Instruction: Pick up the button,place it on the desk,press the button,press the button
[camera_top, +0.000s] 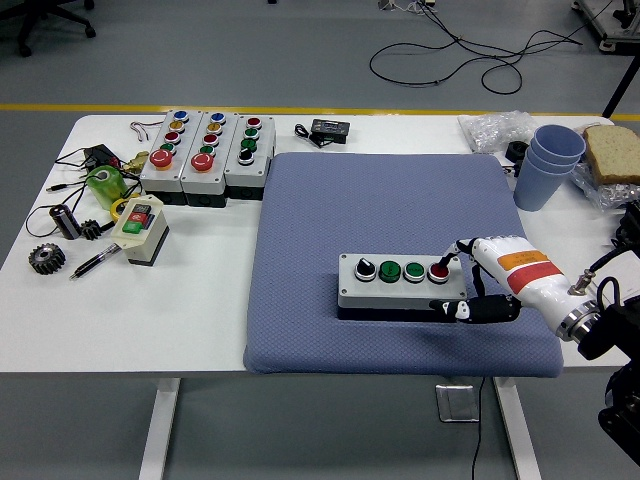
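Note:
A grey button box (401, 280) lies on the blue pad (395, 210) near its front edge. It carries a black-and-white knob, two green buttons and a red button (438, 270) at its right end. My right hand (466, 278) comes in from the right. One black fingertip (447, 258) rests on the red button, and the black thumb (470, 310) lies along the box's front right corner. The hand holds nothing. The left arm is out of view.
Three grey button boxes (205, 155) stand at the back left, with a small beige switch box (139, 229), gears, a pen and cables nearby. Stacked blue cups (548, 165), plastic bags and bread lie at the back right.

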